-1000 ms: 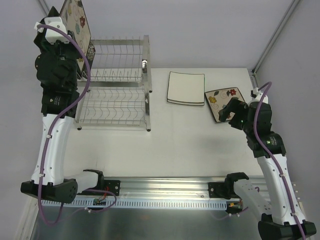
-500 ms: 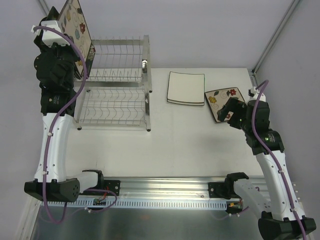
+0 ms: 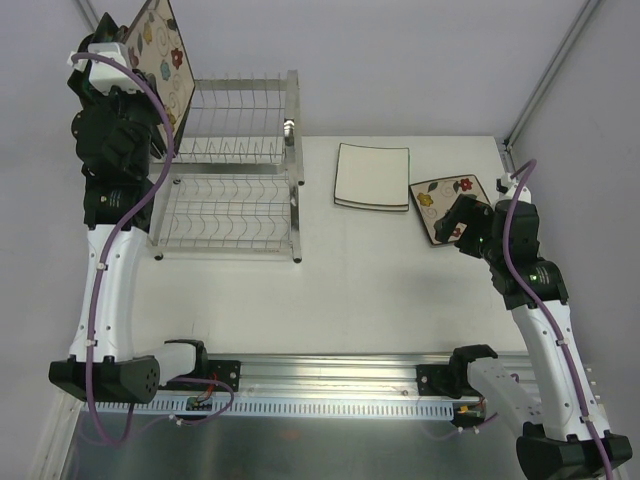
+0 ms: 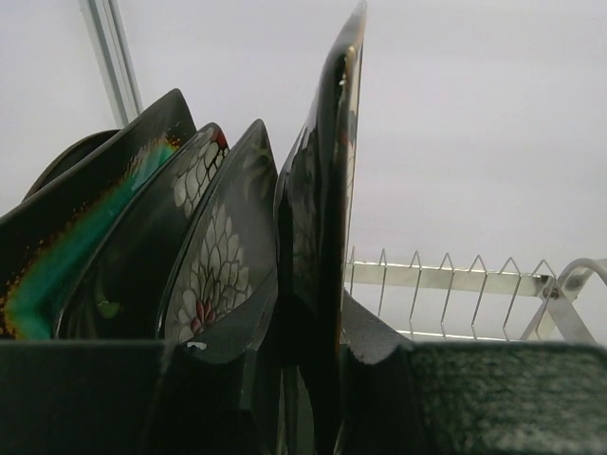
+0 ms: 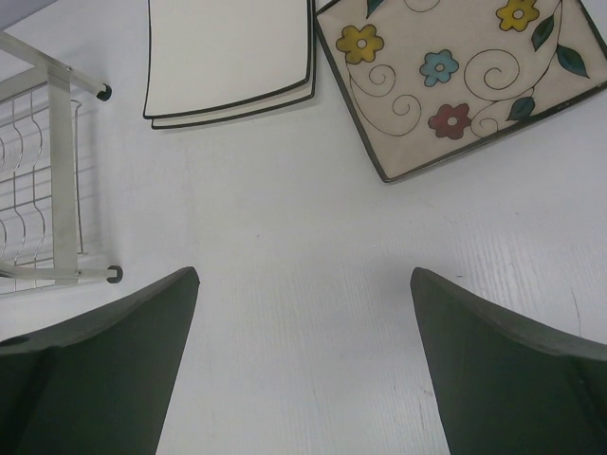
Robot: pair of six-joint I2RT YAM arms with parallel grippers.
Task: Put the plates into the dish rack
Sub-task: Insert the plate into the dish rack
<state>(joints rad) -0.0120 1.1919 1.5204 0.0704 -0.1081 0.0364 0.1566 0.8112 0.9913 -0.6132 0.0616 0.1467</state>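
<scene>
Left claw [image 4: 309,365] pinching flowered cream plate [image 3: 163,52] upright above dish rack [image 3: 236,186]. Right claw [image 5: 303,289] spread over bench [image 5: 285,237], near second flowered plate [image 5: 455,81].

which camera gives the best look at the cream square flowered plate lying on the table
Right wrist: the cream square flowered plate fills the upper right, flowers and swirls sharp, though the frame cuts its corners. Top external shows it small, its near edge hidden behind the right claw. Left wrist does not show it.
</scene>
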